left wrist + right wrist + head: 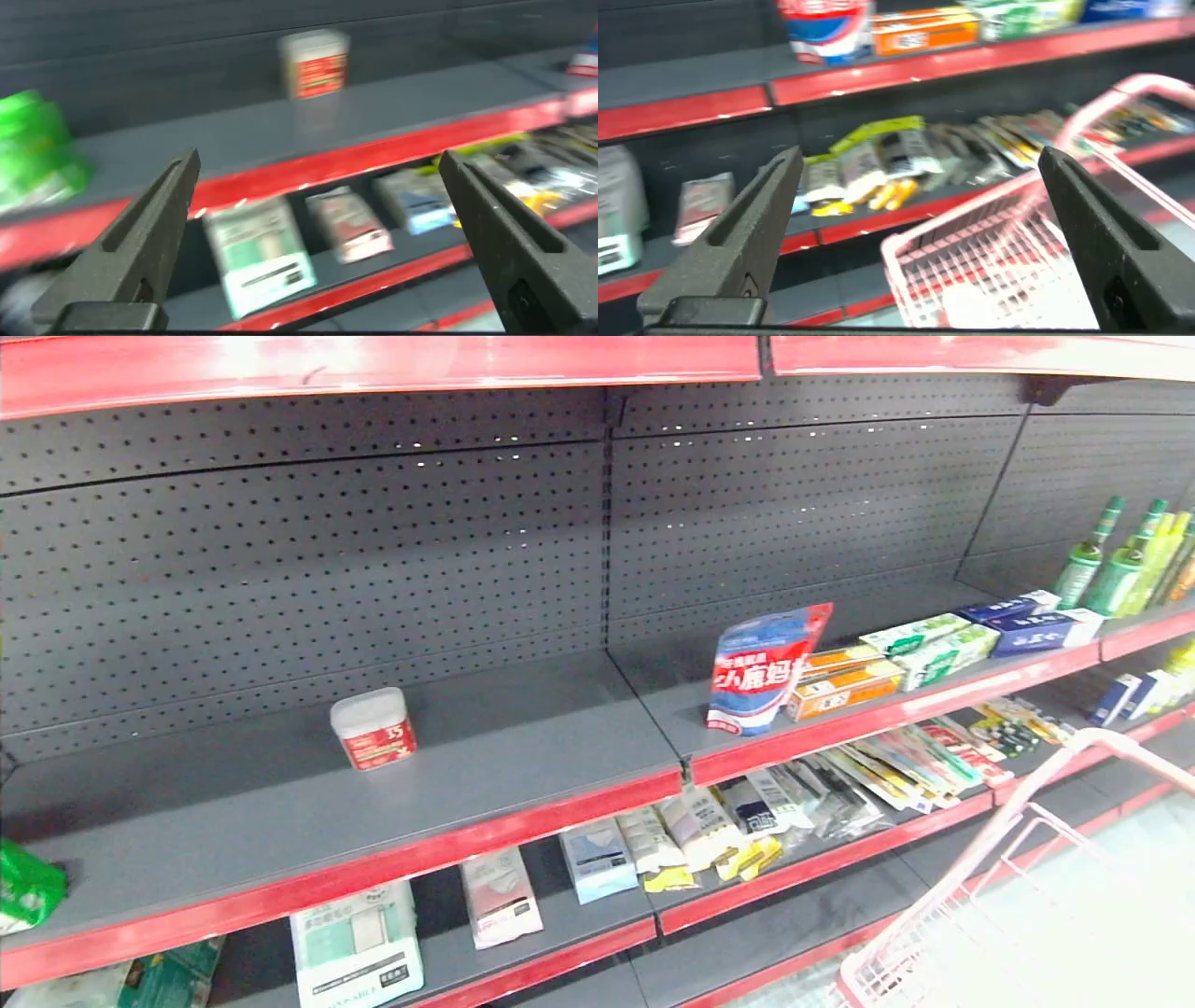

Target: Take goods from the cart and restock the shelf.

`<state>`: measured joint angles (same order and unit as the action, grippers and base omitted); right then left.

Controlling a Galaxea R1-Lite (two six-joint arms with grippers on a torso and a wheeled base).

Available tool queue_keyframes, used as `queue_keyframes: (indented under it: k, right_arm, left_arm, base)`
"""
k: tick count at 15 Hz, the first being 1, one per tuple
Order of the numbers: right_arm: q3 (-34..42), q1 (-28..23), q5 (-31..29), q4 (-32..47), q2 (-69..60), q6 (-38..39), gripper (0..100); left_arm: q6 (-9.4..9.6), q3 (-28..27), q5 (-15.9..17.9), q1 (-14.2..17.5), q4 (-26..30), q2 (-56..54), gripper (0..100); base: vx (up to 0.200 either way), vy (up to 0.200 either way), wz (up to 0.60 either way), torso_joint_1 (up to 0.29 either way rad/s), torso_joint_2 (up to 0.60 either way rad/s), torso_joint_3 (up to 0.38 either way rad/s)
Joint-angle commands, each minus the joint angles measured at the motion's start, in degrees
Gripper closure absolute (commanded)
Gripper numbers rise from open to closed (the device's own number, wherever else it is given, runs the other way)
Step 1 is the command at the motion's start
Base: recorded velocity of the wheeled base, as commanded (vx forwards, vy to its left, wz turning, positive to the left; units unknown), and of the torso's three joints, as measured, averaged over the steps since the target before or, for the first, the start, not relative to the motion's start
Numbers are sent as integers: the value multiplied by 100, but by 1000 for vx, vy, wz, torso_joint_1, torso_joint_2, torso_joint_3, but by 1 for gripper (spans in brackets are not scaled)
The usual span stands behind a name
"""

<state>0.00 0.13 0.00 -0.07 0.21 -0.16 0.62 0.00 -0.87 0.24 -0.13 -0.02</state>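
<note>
A grey shelf [523, 737] with a red front edge runs across the head view. On it stand a small white tub with a red label [373, 728] and a blue, red and white pouch [766, 667] leaning upright. A pink wire cart [1018, 896] sits at the lower right. My left gripper [318, 219] is open with nothing between its fingers, facing the shelf edge below the tub [315, 63]. My right gripper [920, 219] is open and empty, with the cart [1018, 261] below it and the pouch [827, 28] farther off.
Boxes [845, 686] and green bottles [1125, 560] fill the shelf's right end. A green pack [28, 887] lies at its left end. Lower shelves hold flat packets [597, 859], a white and green pack [355, 947] and toothbrush packs [896, 761].
</note>
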Motion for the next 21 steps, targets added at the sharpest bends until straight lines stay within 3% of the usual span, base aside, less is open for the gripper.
queue_keyframes:
  k: [1, 13, 21]
  right_arm:
    - [0, 4, 0, -1, 6, -2, 0]
    - [0, 4, 0, -1, -12, 7, 0]
    - [-9, 48, 0, 16, 278, -2, 0]
  left_arm:
    - [-1, 0, -1, 2, -4, 2, 0]
    - [-1, 0, -1, 2, -4, 2, 0]
    - [-9, 0, -1, 2, -13, 2, 0]
  base:
    - [0, 0, -600, 2, 2, 12]
    - [0, 0, -600, 2, 1, 1]
    - [0, 0, 0, 0, 0, 0]
